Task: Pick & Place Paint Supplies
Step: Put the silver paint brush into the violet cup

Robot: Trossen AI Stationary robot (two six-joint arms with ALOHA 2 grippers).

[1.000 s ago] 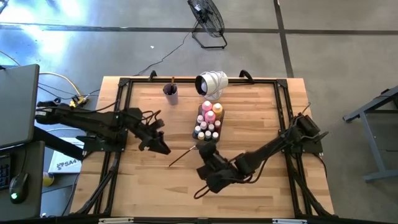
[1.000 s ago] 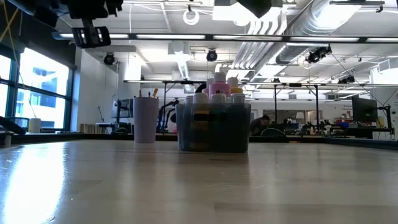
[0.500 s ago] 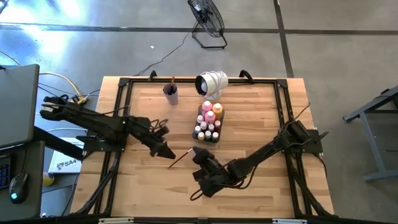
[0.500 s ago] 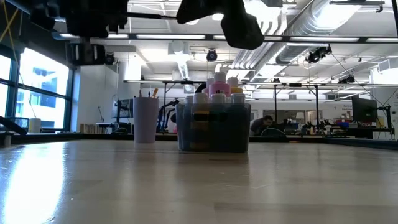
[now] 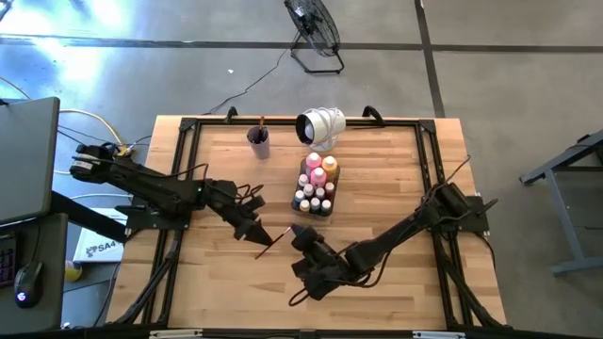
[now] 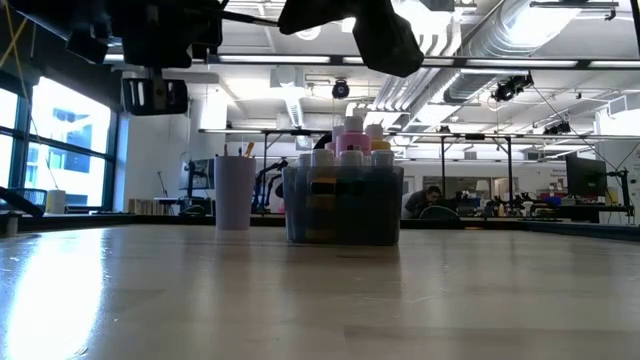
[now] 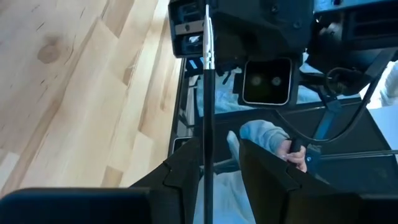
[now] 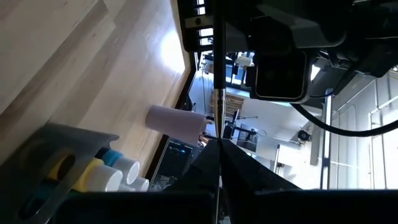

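A thin paintbrush (image 5: 271,242) hangs above the table's middle, between my two grippers. My right gripper (image 5: 298,232) (image 8: 219,142) is shut on one end of it. My left gripper (image 5: 256,233) (image 7: 221,149) is open and faces the right one. The brush's dark handle (image 7: 207,99) runs between the left fingers, close to one of them; I cannot tell whether it touches. The clear tray (image 5: 316,202) holds pink, orange and white-capped bottles (image 6: 345,150) and stands on the table behind the grippers. A lilac cup (image 5: 258,141) (image 6: 234,192) with another brush in it stands at the far left. My right gripper pinches the brush between its two shut fingers at the end by the metal ferrule (image 8: 217,118); the tip itself is hidden between the fingers. The fingers lie nearly level and point toward the table's left. The brush sticks straight out of them, lifted clear of the table.
A white round device (image 5: 320,124) stands at the table's far edge behind the tray. Black frame rails (image 5: 188,169) run along the table's sides. Bare wood lies toward the near edge (image 5: 283,301). A person's hand (image 7: 292,152) shows beyond the table.
My left gripper has gone down and toward the table's right, rolling a little, until its fingers stand around the brush's free end. My right gripper has sunk and rolled with the brush, then kept still. The brush stays clear of the table.
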